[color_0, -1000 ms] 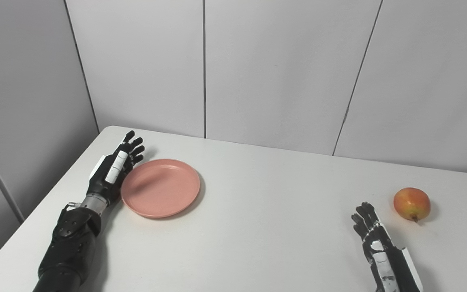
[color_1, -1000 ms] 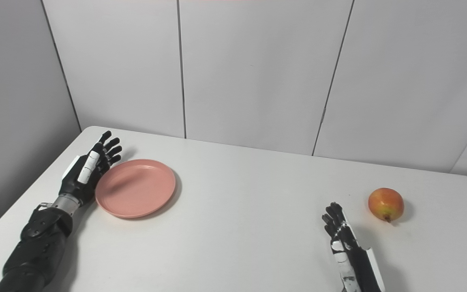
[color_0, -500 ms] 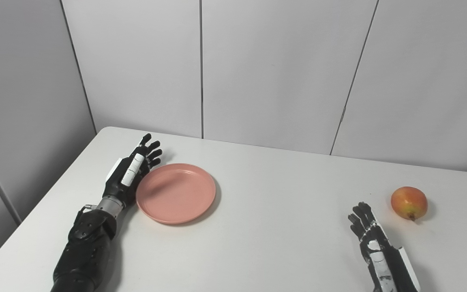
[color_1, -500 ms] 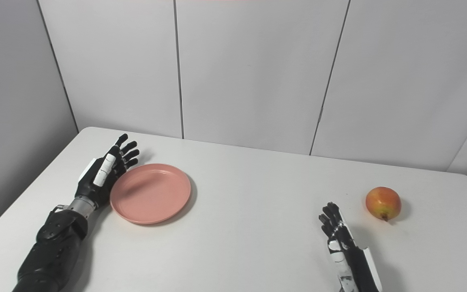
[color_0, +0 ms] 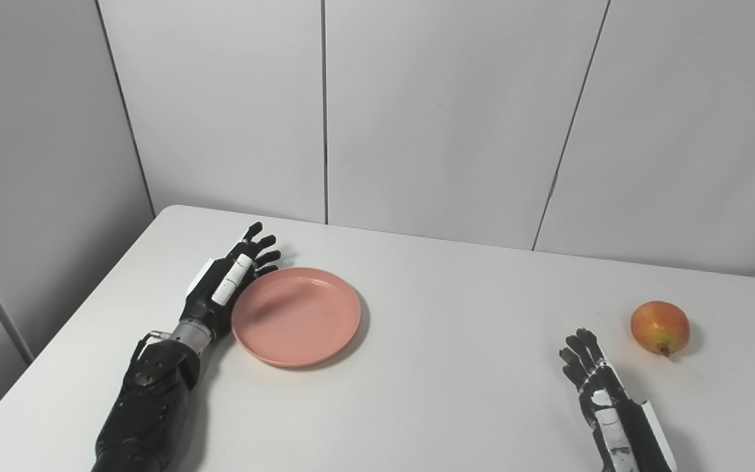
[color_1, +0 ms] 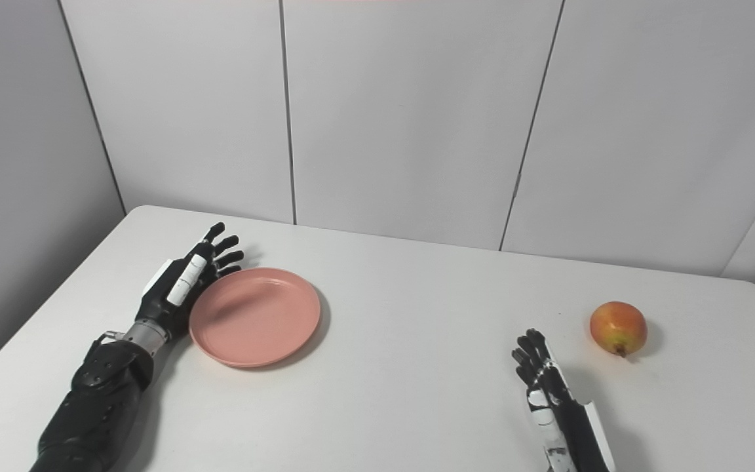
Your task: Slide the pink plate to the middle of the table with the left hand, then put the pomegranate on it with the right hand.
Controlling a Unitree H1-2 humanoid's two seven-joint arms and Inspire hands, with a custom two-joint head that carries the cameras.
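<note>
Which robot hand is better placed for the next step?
Left. The left robot hand is flat against the left rim of the plate, which sits left of the table's middle. The right robot hand is open, short of the pomegranate.

Bright, even light is falling from above, laying soft shadows just right of the round pink plastic plate (color_0: pixel 296 316) on the matte white tabletop (color_0: pixel 443 367), everything staying sharp, glare-free.

right hand (color_0: pixel 597 387) wrist cut by bottom edge, left arm (color_0: pixel 145 406) likewise
</note>
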